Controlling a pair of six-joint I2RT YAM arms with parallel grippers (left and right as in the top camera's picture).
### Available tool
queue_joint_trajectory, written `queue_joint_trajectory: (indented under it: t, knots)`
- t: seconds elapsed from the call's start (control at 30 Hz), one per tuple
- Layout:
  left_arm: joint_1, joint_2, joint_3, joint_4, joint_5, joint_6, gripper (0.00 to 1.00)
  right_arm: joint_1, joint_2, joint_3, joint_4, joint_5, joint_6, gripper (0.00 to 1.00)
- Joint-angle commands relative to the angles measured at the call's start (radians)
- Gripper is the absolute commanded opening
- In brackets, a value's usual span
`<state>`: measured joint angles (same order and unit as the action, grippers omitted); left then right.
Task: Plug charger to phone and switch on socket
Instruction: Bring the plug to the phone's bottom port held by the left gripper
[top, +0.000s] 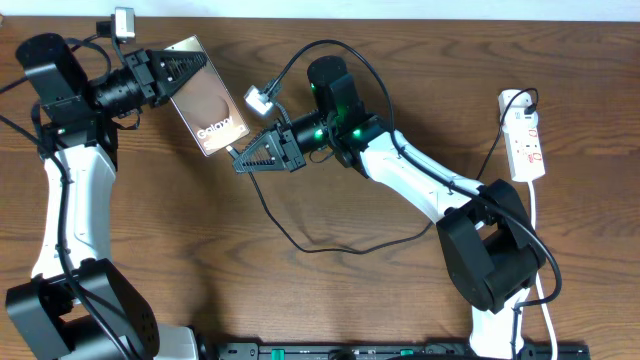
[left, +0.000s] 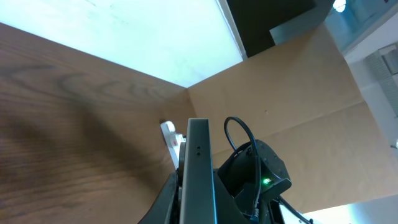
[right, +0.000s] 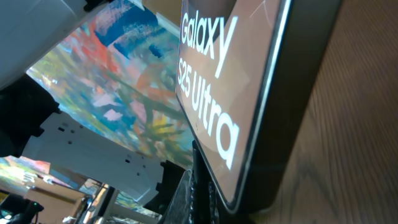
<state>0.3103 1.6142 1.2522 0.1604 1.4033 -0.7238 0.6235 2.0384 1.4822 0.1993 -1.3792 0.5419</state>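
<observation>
While the left tool (top: 190, 72) clamps the phone (top: 212, 100) at upper left and the right tool (top: 238, 162), pinching the charger (top: 330, 248) by its tip, meets its lower edge, seating looks unconfirmed and the socket (top: 527, 140) at far right sits unswitched.

charger (top: 300, 247) tip out of sight

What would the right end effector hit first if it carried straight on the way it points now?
The phone. The right end effector, gripping the charger, points at the phone's lower short edge, nearly touching from overhead; the wrist view shows it right ahead. Exact gap unclear.
</observation>
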Motion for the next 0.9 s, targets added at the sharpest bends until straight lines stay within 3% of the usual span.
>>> queue_joint_trajectory:
  t: [0.0,0.87]
  knots:
    - [0.000,-0.003,0.005,0.007,0.017,0.005,0.08,-0.016,0.010,0.014,0.002,0.012,0.012,0.01]
    - [-0.026,-0.003,0.004,0.007,-0.013,0.005,0.07,-0.010,0.010,0.014,0.085,0.069,0.102,0.01]
